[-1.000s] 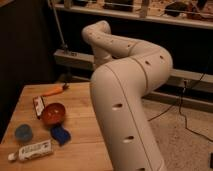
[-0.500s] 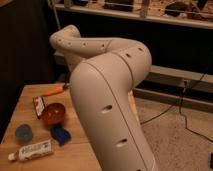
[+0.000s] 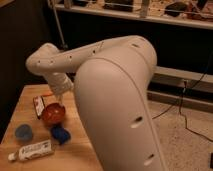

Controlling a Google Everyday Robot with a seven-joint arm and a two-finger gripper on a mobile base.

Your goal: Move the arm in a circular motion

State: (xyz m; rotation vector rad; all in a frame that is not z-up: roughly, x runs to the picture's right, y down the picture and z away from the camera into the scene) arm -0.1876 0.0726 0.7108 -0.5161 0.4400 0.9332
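Note:
The off-white arm (image 3: 117, 100) fills the middle of the camera view. Its thick near segment rises from the bottom. A thinner segment with small dark holes (image 3: 75, 55) reaches left to a rounded elbow (image 3: 42, 59) and then bends down. The gripper (image 3: 61, 91) hangs at the arm's end, well above the wooden table (image 3: 75, 150) and over the red bowl (image 3: 53, 113). It holds nothing that I can see.
On the table's left lie a red-and-white packet (image 3: 38, 105), a blue round cup (image 3: 23, 132), a blue crumpled object (image 3: 60, 134) and a white tube (image 3: 33, 150). A metal shelf rack (image 3: 150, 17) stands behind. Cables (image 3: 187, 102) run over the speckled floor at right.
The arm has swung to the left and lower; its elbow has moved out over the table and the gripper end now hangs down above the red bowl.

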